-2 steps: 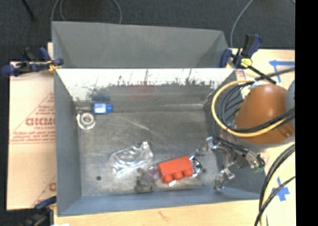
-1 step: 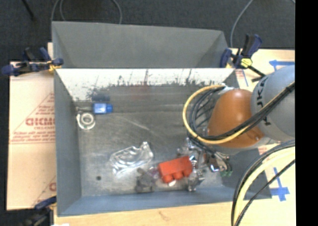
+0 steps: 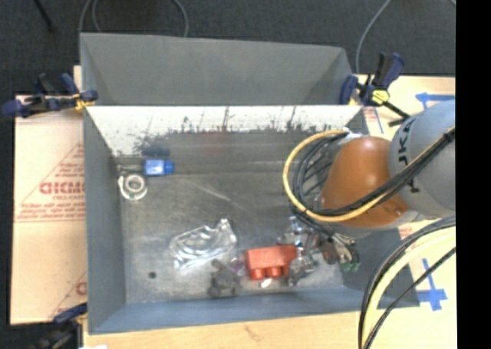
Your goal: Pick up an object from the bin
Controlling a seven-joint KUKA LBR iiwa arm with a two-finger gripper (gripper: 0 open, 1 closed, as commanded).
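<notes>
1. Lying nearest, a small dark lumpy piece (image 3: 224,282) hugs the grey metal bin (image 3: 103,263) at its front wall.
2. A red plastic block (image 3: 268,261) sits just beside the end effector (image 3: 303,254); whether it is apart or together, I cannot tell.
3. Farthest: a clear plastic ring (image 3: 132,186) and a small blue block (image 3: 157,166).

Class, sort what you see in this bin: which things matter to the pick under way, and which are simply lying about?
Belonging to the job, most likely:
- end effector, low at the near right of the bin
- red block, right beside it

Just lying about:
- crumpled clear plastic
- small dark piece
- clear ring
- blue block
</notes>
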